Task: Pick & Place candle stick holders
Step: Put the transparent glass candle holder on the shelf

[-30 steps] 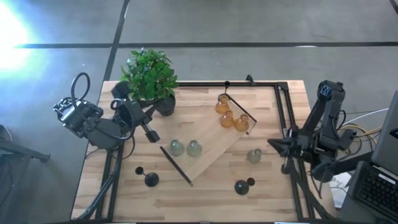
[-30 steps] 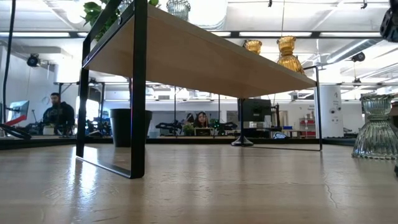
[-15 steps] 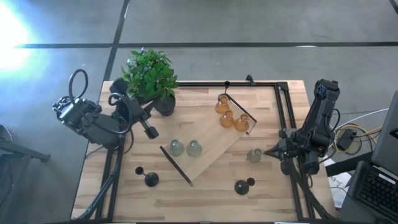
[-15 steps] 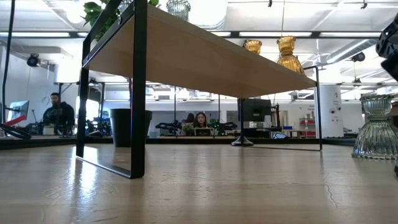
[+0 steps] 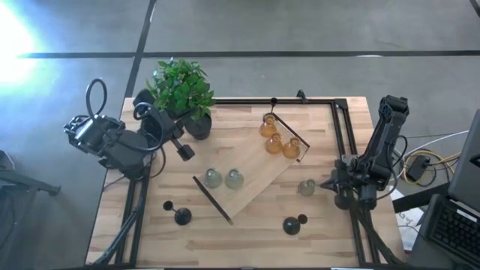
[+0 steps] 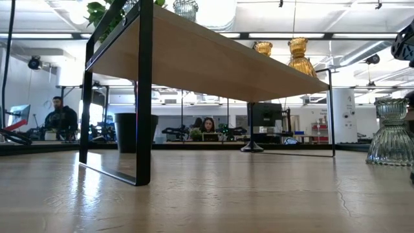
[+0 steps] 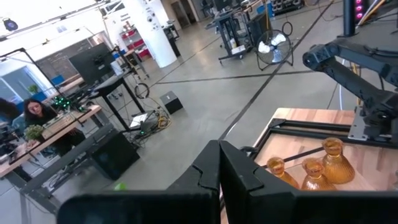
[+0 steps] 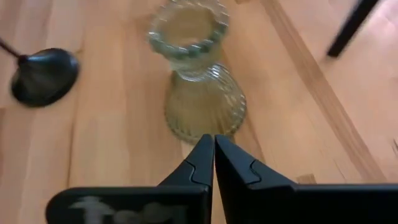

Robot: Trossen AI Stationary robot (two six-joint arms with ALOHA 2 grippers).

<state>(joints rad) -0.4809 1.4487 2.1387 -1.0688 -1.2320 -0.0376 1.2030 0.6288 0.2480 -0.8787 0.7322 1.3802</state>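
The raised wooden shelf [image 5: 251, 176] carries three amber holders [image 5: 273, 142] and two pale green holders [image 5: 223, 178]. The right gripper [image 5: 328, 184], fully closed and empty, sits just beside a third pale green holder [image 5: 306, 187] on the table [image 5: 247, 236]. The left gripper [image 5: 184, 153] is likewise closed and empty.

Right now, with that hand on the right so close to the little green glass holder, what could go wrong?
The right hand is shut, with its tip right beside the green glass holder. Pushing on without opening could knock the holder over or shove it toward the black holder nearby. The left hand, also shut, hangs near the plant and might brush its leaves if it swings.
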